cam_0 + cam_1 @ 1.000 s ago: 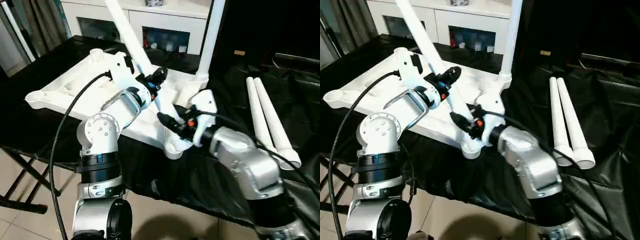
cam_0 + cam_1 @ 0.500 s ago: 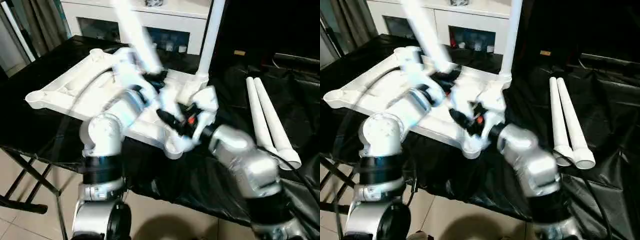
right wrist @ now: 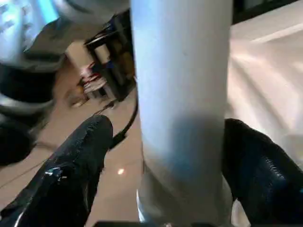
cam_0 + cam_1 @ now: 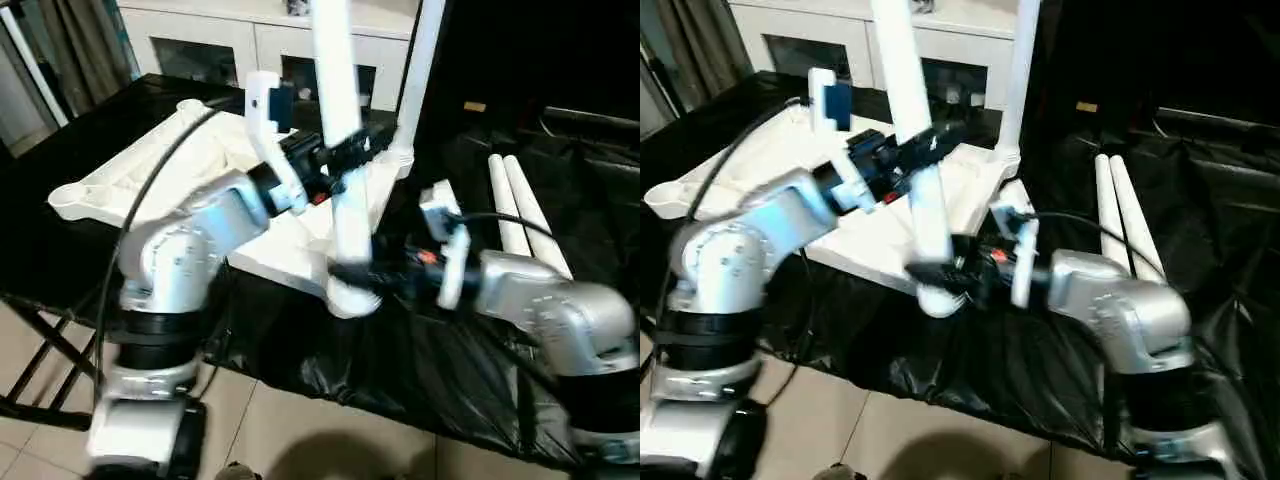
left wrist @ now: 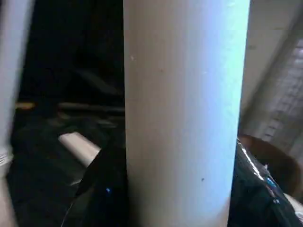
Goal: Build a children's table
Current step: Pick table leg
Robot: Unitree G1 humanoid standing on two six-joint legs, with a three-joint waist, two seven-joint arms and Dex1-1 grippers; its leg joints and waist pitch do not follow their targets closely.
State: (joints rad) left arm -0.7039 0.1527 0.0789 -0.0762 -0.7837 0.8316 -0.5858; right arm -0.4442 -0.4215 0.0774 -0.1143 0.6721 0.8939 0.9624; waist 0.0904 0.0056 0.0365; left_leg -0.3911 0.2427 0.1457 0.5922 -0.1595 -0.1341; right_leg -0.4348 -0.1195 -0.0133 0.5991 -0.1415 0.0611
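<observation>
- The upside-down white table top (image 4: 150, 175) lies on the black-draped table (image 4: 60, 250).
- One white leg (image 4: 345, 170) is held almost upright by the near corner socket (image 4: 345, 290).
- The left gripper (image 4: 345, 160) is clenched around this leg at its middle.
- The right gripper (image 4: 350, 272) is at the leg's foot; its fingers (image 3: 71, 161) stand apart on both sides, with gaps.
- Another leg (image 4: 420, 70) stands in the far corner.
- Two spare legs (image 4: 530, 225) lie side by side to the right.

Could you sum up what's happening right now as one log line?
stage: fitting leg into tabletop near corner | left gripper: clamped on leg | right gripper: straddles leg base | spare legs: lying at right
</observation>
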